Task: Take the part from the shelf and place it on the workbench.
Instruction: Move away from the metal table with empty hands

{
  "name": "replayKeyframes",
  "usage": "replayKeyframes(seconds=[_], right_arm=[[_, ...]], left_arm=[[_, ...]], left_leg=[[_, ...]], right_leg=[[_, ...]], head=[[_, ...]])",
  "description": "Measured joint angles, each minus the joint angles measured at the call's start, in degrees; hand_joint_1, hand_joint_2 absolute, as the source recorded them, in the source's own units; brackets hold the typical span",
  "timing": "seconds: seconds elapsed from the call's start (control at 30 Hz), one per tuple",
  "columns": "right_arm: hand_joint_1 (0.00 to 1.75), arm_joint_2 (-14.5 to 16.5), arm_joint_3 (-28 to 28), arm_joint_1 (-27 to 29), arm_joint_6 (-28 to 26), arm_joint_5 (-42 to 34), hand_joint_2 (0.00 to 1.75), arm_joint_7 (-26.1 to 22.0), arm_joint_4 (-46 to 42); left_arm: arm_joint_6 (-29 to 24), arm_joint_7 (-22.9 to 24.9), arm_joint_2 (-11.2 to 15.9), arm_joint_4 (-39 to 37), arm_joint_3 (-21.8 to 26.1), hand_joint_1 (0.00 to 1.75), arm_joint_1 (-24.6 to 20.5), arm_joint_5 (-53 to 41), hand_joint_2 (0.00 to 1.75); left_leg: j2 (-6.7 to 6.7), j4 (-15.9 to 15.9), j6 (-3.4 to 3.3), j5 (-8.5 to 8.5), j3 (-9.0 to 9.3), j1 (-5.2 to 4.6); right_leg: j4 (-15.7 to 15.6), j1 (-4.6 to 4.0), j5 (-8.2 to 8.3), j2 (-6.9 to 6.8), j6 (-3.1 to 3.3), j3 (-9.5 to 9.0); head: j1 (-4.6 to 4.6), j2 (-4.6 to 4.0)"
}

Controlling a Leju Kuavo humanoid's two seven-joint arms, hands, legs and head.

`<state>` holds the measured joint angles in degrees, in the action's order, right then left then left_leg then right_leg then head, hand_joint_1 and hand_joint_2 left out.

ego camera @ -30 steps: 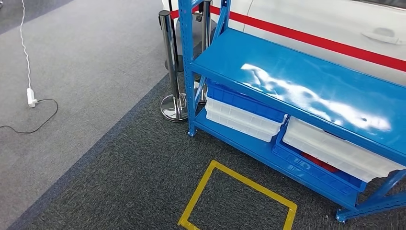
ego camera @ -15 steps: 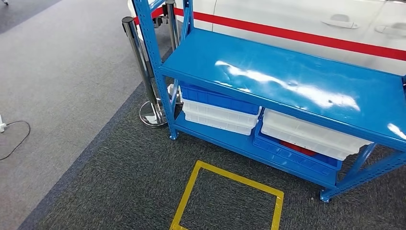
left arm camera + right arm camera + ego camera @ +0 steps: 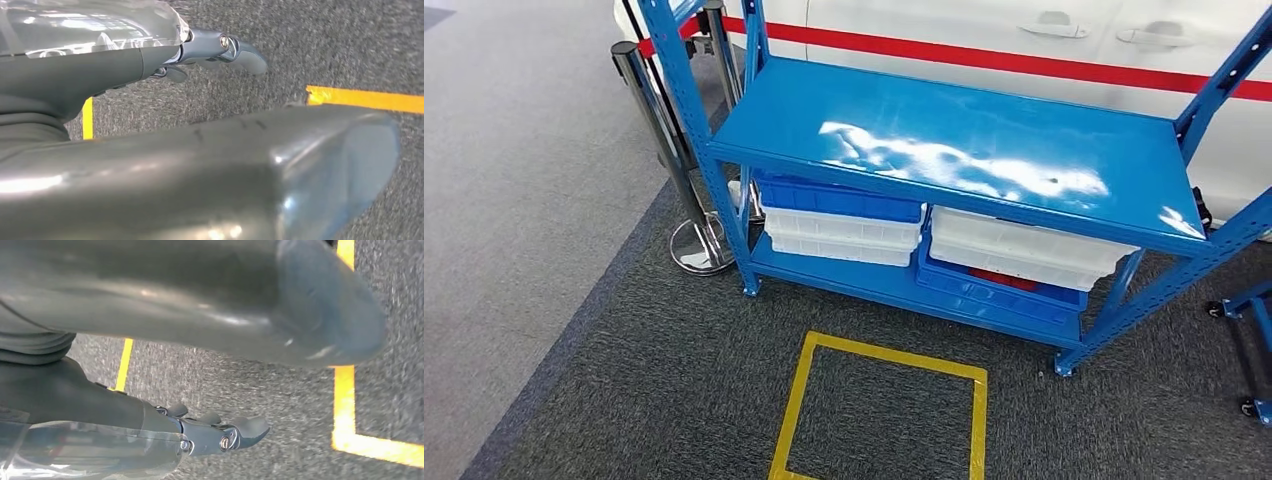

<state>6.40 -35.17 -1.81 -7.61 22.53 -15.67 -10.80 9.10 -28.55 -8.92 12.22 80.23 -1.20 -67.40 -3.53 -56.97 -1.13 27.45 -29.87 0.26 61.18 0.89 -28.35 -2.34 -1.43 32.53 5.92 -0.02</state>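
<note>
- The part cannot be picked out; the likeliest trace is a sliver of something red [image 3: 1007,283] between the right-hand white bin and the blue bin beneath it, too hidden to identify.
- The blue shelf [image 3: 954,140] has a bare, glossy top board with bright glare across it; its upright posts run out of the picture at the top.
- On its lower level, a blue bin [image 3: 839,199] sits on stacked white bins [image 3: 839,238] at the left; at the right a white bin [image 3: 1024,255] nests in another blue bin [image 3: 994,295]. The top board covers the bins' interiors.
- The left hand [image 3: 220,50] hangs over dark carpet, fingers loosely extended and slightly apart, holding nothing; the thick thumb blocks much of that view.
- The right hand [image 3: 220,435] also hangs over the carpet, fingers gently curled but apart, with nothing in them.
- A yellow tape square [image 3: 879,410] marks the carpet in front of the shelf, its near edge cut off.
- Chrome stanchion posts [image 3: 664,150] stand just beside the shelf's left end.
- Behind is a white car [image 3: 1044,40] with a red barrier belt in front of it, mostly cropped.
- A blue wheeled frame [image 3: 1249,330] is cut off at the right edge.
</note>
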Motion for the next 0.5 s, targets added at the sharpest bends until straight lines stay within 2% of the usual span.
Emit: replayKeyframes(seconds=[0.03,0.07,0.13,0.2,0.27,0.3,0.33,0.37,0.4,0.43,0.5], right_arm=[[0.00,0.0,0.0,-0.1,-0.1,0.0,0.00,0.1,0.0],[0.00,0.0,0.0,-0.1,-0.1,0.0,0.00,0.2,0.0],[0.00,0.1,0.0,0.0,-0.3,0.0,0.00,0.3,0.0],[0.00,0.3,0.0,0.0,-0.6,0.0,0.00,0.4,0.0],[0.00,0.4,0.0,0.0,-1.1,0.1,0.00,0.4,0.0],[0.00,0.4,0.0,0.0,-1.3,0.2,0.00,0.4,0.0],[0.00,0.4,0.0,0.0,-1.4,0.3,0.00,0.4,0.0],[0.00,0.4,0.0,0.0,-1.5,0.5,0.00,0.4,0.0],[0.00,0.4,0.0,0.1,-1.5,0.8,0.00,0.4,0.0],[0.00,0.4,0.0,0.1,-1.5,1.0,0.00,0.5,0.0],[0.00,0.5,0.0,0.1,-1.5,1.4,0.00,0.5,0.0]], left_arm=[[0.0,0.1,-0.1,0.0,0.0,0.00,-0.1,0.0,0.00],[-0.1,0.3,-0.2,0.0,0.0,0.00,-0.2,0.0,0.00],[-0.1,0.4,-0.2,0.0,0.0,0.00,-0.3,-0.2,0.00],[-0.1,0.6,-0.2,0.0,0.0,0.00,-0.4,-0.3,0.00],[-0.1,0.8,-0.2,0.0,0.0,0.00,-0.3,-0.3,0.00],[-0.1,0.9,-0.2,0.0,0.1,0.00,-0.3,-0.3,0.00],[-0.1,1.0,-0.2,0.0,0.1,0.00,-0.2,-0.3,0.00],[-0.2,1.1,-0.2,0.0,0.1,0.00,-0.2,-0.2,0.00],[-0.2,1.1,-0.2,0.0,0.2,0.00,-0.2,-0.1,0.00],[-0.3,1.2,-0.2,0.0,0.3,0.00,-0.3,0.0,0.00],[-0.5,1.3,-0.2,0.0,0.6,0.00,-0.4,0.5,0.00]], left_leg=[[-0.39,-0.1,0.29,0.14,0.08,-0.14],[-0.77,-0.2,0.60,0.24,0.16,-0.28],[-1.32,-0.3,1.24,0.41,0.30,-0.32],[0.03,-1.9,1.95,1.82,-0.27,-0.09],[2.26,-8.1,2.53,5.53,-2.87,0.19],[2.80,-12.2,2.70,7.46,-4.71,0.28],[2.98,-15.6,2.81,8.63,-6.26,0.34],[3.01,-17.3,2.86,8.70,-7.04,0.38],[3.02,-16.4,2.81,7.47,-6.68,0.40],[3.05,-13.3,2.69,5.33,-5.27,0.41],[3.39,-4.8,2.20,1.47,-1.58,0.33]], right_leg=[[-2.3,-0.16,0.54,-0.70,0.35,-1.20],[-3.2,-0.34,0.56,-1.00,0.69,-1.53],[-3.2,-0.31,0.86,0.05,1.28,-1.37],[-3.5,-0.02,1.22,0.85,1.96,-1.32],[-3.6,0.11,1.46,1.58,2.45,-1.15],[-3.6,0.09,1.51,1.96,2.58,-1.04],[-3.5,0.05,1.54,2.35,2.63,-0.98],[-3.5,0.03,1.55,2.71,2.65,-0.98],[-3.5,0.02,1.54,3.07,2.62,-1.05],[-3.4,0.02,1.51,3.39,2.58,-1.18],[-3.3,-0.07,1.41,3.87,2.26,-1.32]], head=[[0.00,0.00],[0.00,0.00],[0.00,0.00],[0.01,0.00],[0.01,0.00],[0.01,0.00],[0.00,0.00],[0.00,0.00],[0.00,0.00],[0.00,0.00],[0.00,0.00]])
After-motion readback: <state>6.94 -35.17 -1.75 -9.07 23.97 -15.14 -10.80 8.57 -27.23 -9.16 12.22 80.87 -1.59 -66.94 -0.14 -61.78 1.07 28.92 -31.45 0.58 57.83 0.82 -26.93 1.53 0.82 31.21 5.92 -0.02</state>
